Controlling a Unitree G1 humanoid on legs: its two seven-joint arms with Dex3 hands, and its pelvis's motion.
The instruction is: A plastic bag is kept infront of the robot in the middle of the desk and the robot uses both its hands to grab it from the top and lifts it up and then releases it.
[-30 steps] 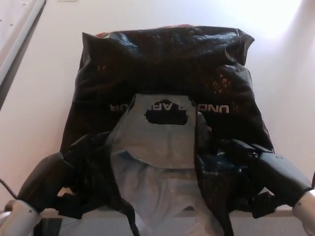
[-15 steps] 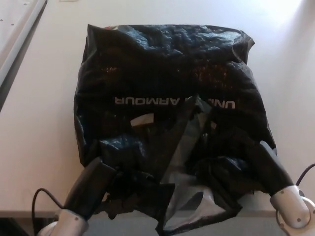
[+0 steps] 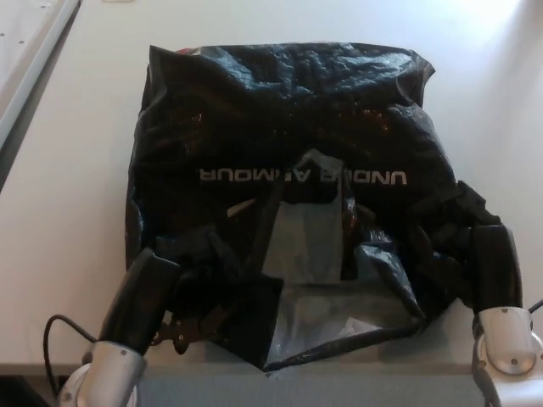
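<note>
A black plastic bag [image 3: 280, 119] with white UNDER ARMOUR lettering lies in the middle of the pale desk [image 3: 68, 186]. Its mouth faces me at the near edge and gapes, showing the grey inside [image 3: 310, 246]. My left hand [image 3: 170, 275] grips crumpled black plastic at the bag's near left corner. My right hand [image 3: 475, 242] is at the near right corner, on the bunched edge of the bag. Black hands against black plastic hide the grip of both.
A white panel with a raised rim [image 3: 25, 42] runs along the far left of the desk. A thin black cable [image 3: 55, 326] loops by my left wrist. The desk's front edge [image 3: 339, 373] lies just under the bag's mouth.
The mouth of the bag is still held up off the desk. Both hands have moved outward to the near corners, and the mouth has spread wider.
</note>
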